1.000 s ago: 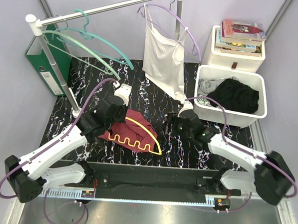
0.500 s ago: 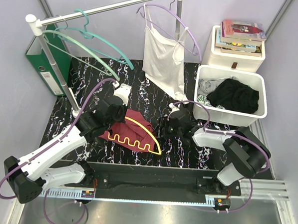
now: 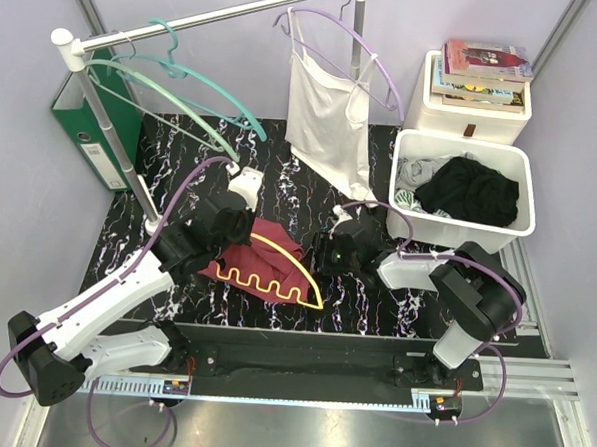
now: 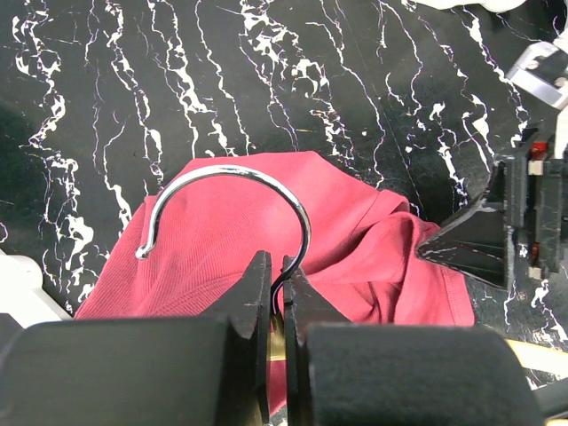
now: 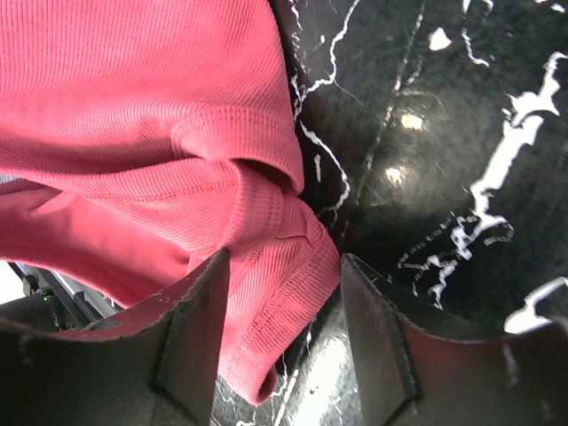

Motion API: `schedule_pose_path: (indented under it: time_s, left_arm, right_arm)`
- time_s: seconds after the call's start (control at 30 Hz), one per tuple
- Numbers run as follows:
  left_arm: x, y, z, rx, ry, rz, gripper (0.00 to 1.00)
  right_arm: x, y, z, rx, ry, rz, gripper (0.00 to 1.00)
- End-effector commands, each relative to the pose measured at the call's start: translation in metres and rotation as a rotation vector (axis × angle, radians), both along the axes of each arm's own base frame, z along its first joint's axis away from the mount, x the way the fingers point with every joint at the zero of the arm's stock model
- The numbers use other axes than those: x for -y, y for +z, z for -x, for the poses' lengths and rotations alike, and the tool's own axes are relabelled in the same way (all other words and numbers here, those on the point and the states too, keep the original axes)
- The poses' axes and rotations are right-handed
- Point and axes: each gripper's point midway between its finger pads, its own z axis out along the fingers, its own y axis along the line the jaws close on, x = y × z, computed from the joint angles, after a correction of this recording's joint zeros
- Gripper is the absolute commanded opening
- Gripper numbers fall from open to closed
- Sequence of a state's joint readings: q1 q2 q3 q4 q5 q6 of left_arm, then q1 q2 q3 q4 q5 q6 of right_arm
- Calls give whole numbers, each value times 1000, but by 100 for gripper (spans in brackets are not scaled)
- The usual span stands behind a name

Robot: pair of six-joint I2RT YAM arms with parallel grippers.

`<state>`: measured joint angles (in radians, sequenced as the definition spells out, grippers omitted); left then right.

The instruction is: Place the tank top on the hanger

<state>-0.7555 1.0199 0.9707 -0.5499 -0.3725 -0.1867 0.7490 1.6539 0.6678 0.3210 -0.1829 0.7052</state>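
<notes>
Two arms are reaching in over the black marbled table (image 3: 375, 298), one from each side of a dark red tank top (image 3: 266, 262) that is lying crumpled on the surface, a little left of the middle. The yellow hanger (image 3: 265, 284) is being held up above the fabric, its wavy bar toward the near edge and its arch toward the far side, so the top is lying under it rather than hanging from it.

The left gripper (image 4: 277, 266) is holding the hanger by its metal hook (image 4: 240, 173): the jaws are pressing together on the stem just below the curve, and the hook is arching over the red cloth (the left wrist view shows this plainly). From above, this gripper (image 3: 243, 224) is sitting at the far left corner of the garment.

The right gripper (image 5: 282, 311) is sitting low at the right edge of the top, with its jaws standing apart on either side of a folded hem; the cloth (image 5: 133, 106) is lying between the fingers, not visibly pinched.

Behind, a rail (image 3: 219, 17) is carrying teal hangers (image 3: 195, 88) and a lilac hanger (image 3: 376, 72) with a white camisole (image 3: 324, 115). At the right, a white bin (image 3: 458, 232) is holding a black garment (image 3: 475, 193).
</notes>
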Motion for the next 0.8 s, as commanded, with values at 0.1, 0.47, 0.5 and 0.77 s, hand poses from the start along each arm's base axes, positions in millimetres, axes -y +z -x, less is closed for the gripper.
schedule_pose_path:
  time_s: [0.1, 0.47, 0.5, 0.77]
  left_arm:
    - [6, 19, -5, 69, -13, 48, 0]
    - [0, 19, -7, 83, 4, 23, 0]
    - [-4, 19, -9, 91, 20, 8, 0]
    - [-20, 27, -13, 136, 90, -22, 0]
  right_arm:
    - [-20, 5, -7, 23, 28, -43, 54]
    - [-18, 5, -10, 31, 30, -12, 0]
    - [-15, 5, -8, 32, 31, -1, 0]
    - [19, 34, 22, 59, 31, 19, 0]
